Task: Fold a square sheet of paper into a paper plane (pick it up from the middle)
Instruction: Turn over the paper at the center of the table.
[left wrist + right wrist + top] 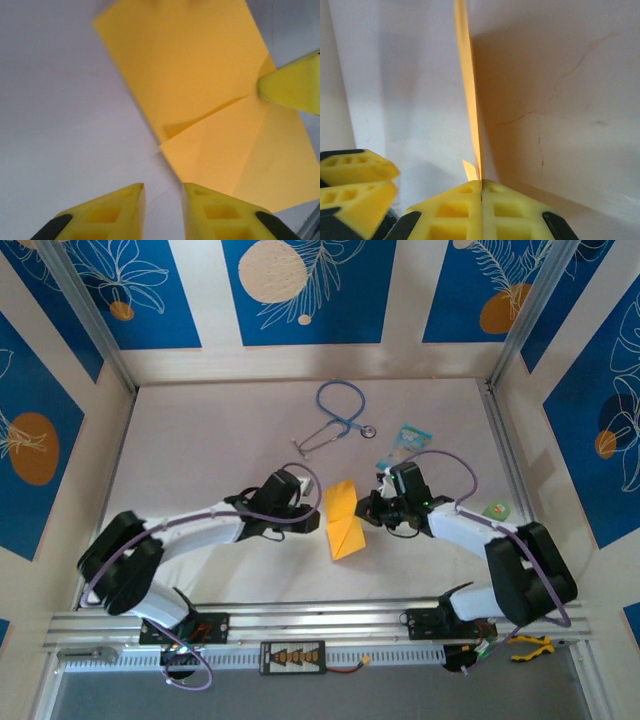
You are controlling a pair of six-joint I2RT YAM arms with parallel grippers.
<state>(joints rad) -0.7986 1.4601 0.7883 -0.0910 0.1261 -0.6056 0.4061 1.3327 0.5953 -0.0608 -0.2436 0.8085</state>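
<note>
Both arms reach inward from their bases, elbows bent and forearms low over the bench, wrists facing each other. The left tool (pixel 162 189) holds its fingers slightly apart, gripping nothing. The right tool (pixel 481 184) is pinched tight on the edge of the sheet of paper (pixel 470 100).

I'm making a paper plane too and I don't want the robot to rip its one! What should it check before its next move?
1. Right gripper has a firm pinch on the paper: ok, jaws shut on the paper's edge.
2. Left gripper free of the paper: ok, jaws apart with bare table between the fingers.
3. Paper lying flat: not ok, the right wrist view shows it standing up on edge.
4. Creases made: ok, fold lines show in the left wrist view.
5. Creases lined up neatly: cannot tell.
6. Stethoscope and blue packet out of the way: ok, both lie apart from the paper, farther back.
</note>
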